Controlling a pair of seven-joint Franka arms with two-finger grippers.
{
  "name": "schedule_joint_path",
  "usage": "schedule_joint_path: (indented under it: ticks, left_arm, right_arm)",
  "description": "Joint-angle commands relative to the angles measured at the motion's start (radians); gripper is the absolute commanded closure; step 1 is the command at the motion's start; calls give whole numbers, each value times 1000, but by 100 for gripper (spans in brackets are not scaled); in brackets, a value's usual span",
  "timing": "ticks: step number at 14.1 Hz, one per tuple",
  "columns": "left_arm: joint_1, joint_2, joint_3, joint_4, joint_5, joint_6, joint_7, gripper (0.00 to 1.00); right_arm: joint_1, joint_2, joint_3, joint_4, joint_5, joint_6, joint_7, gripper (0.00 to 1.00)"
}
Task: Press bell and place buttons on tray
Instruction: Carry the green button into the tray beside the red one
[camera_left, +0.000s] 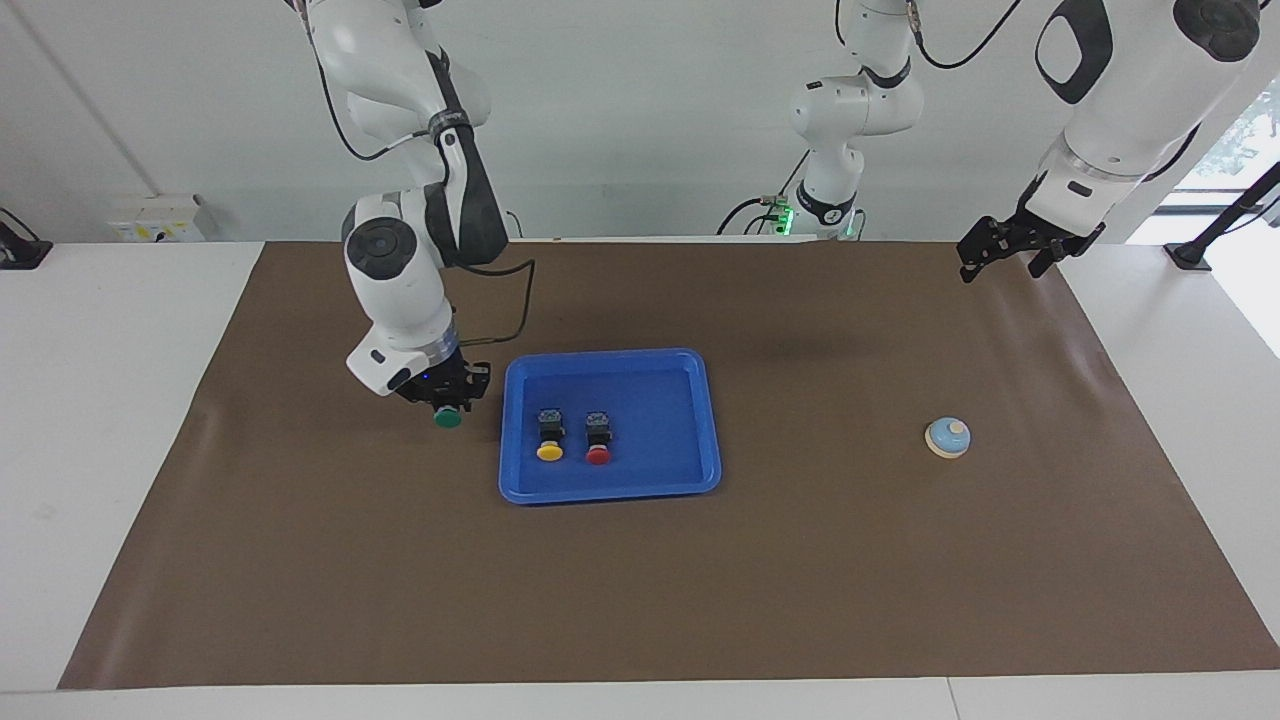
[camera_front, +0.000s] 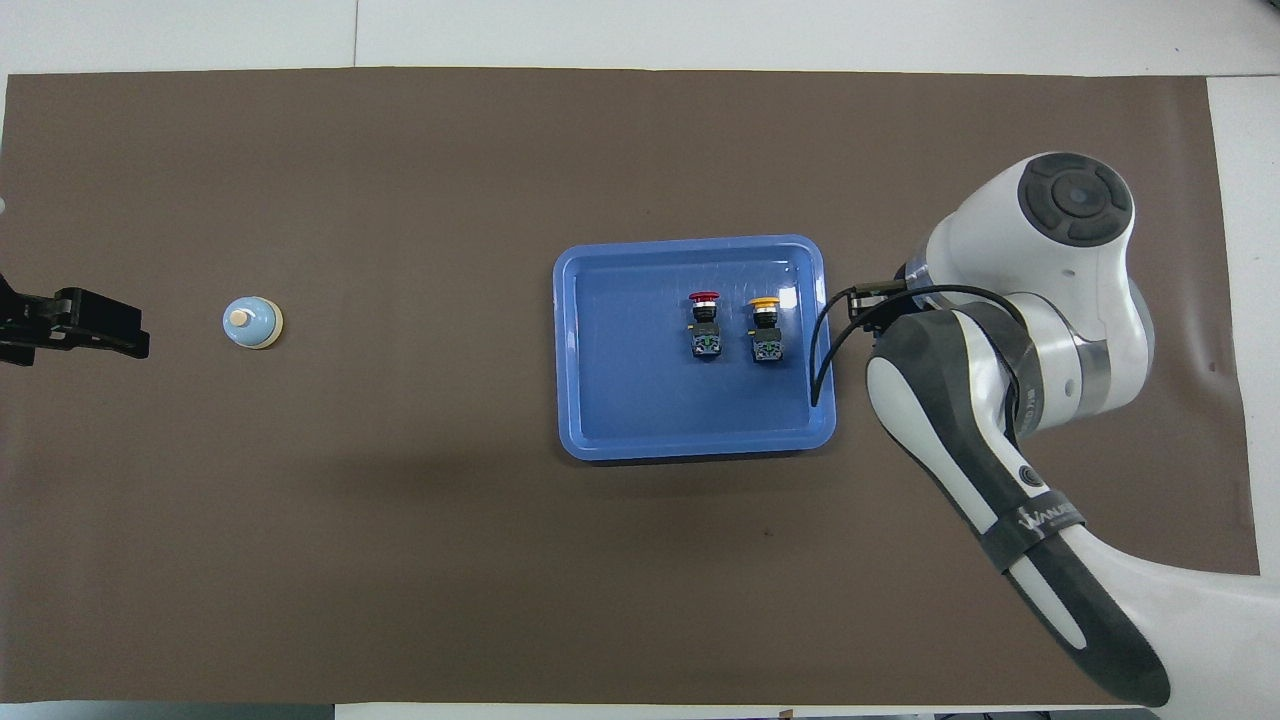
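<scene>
My right gripper (camera_left: 446, 398) is shut on the green button (camera_left: 447, 418) and holds it in the air over the mat, just beside the blue tray (camera_left: 610, 488) on the right arm's end. In the overhead view the right arm hides that button. The yellow button (camera_left: 549, 440) (camera_front: 765, 330) and the red button (camera_left: 598, 442) (camera_front: 704, 325) lie side by side in the tray (camera_front: 600, 440). The light-blue bell (camera_left: 947, 437) (camera_front: 251, 322) stands on the mat toward the left arm's end. My left gripper (camera_left: 1005, 250) (camera_front: 110, 335) waits open in the air at that end.
A brown mat (camera_left: 640, 600) covers the table, with bare white table (camera_left: 100, 420) around it. My left arm's white base (camera_left: 830, 200) stands at the robots' edge.
</scene>
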Motion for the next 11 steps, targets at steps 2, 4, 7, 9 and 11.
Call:
schedule_joint_path:
  ticks: [2,4,7,9,11]
  left_arm:
    - [-1,-9,2,3,8,-15,-10,0]
    - [-1,-9,2,3,8,-15,-10,0]
    - [-1,-9,2,3,8,-15,-10,0]
    - [-1,-9,2,3,8,-15,-10,0]
    - [-1,-8,2,3,8,-15,-10,0]
  right_arm:
    - [125,138,2,231,58,-87,95,100]
    - [237,274,-9,390,45,-126,229,100]
    - [278,386,-6,504,51,-98,290,100]
    - [316,415,-7,504,48,-72,331,100]
    - [338,438,-9,494,46,-20,357,100]
